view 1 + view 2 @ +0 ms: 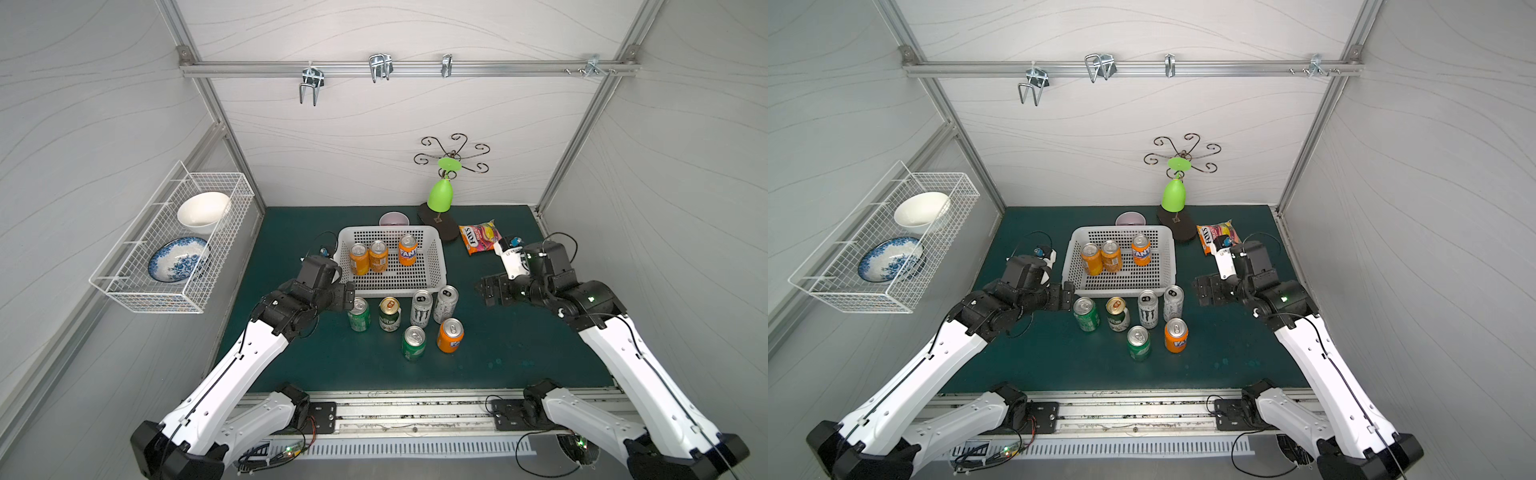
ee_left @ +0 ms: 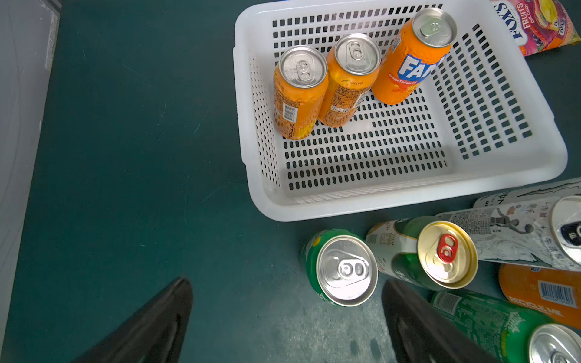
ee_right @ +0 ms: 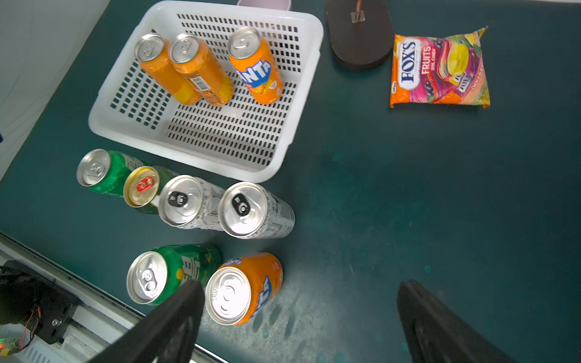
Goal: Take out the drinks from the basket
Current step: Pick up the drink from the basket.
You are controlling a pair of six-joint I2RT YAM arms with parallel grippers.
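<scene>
Three orange cans [image 1: 378, 257] stand upright toward the far wall of the white perforated basket [image 2: 408, 199]. Its near half is bare.
Six cans [image 1: 422, 309] are out on the surface, crowding the near rim.
Left tool [image 1: 348, 296] released, empty, beside a green can [image 1: 359, 316].
Right tool [image 1: 484, 291] released, empty, open room around it.
Overhead entry looks cleanest.

four orange cans [image 1: 359, 259], two green cans [image 1: 359, 316], two silver cans [image 1: 421, 311], one gold-topped can [image 1: 390, 316]

Near half of the basket [image 1: 399, 279] clear above; six cans [image 1: 422, 309] massed before its front rim (bare mat [image 1: 519, 345] rightward).
</scene>
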